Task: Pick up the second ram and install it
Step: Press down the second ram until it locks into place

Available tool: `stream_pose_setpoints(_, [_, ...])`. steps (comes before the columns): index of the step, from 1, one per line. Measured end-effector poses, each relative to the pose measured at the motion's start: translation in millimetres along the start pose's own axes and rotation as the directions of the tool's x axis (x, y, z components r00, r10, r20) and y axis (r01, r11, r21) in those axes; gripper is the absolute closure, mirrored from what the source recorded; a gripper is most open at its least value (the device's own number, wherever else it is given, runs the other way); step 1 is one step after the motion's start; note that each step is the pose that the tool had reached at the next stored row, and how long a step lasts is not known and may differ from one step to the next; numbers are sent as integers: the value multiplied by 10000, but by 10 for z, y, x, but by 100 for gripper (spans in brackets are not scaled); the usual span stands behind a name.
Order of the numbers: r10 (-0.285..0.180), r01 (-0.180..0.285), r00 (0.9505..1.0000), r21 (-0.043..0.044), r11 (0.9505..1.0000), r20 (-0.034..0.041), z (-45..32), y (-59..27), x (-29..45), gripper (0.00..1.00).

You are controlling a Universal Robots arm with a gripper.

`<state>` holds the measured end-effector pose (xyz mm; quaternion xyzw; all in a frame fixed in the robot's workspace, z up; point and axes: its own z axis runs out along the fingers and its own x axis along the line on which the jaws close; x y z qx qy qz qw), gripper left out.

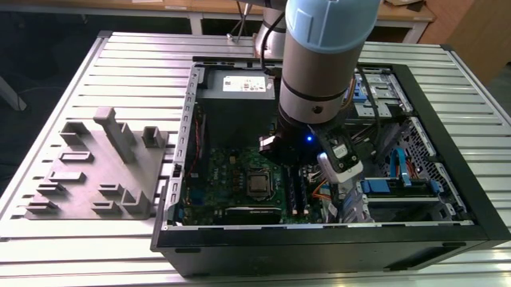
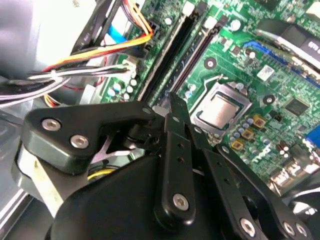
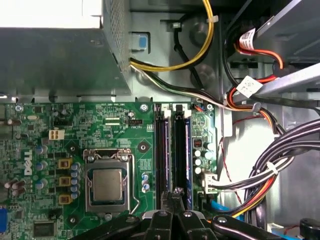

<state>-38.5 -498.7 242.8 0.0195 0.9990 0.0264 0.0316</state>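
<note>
Apparently we have the second ram (image 3: 187, 150) seated at 3 o'clock of the CPU (image 1: 258, 184) in the exterior view, fingers (image 3: 172, 200) together above it.

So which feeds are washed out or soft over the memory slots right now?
First wrist view: the power supply top edge is blown out white, while the memory slots are sharp. Second wrist view: the end effector linkage is sharp, cables blurred.
</note>
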Motion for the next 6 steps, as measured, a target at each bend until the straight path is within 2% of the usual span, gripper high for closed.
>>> stream_pose_setpoints(6, [0,0,10000,1,10000,-1,-5,0,0,93])
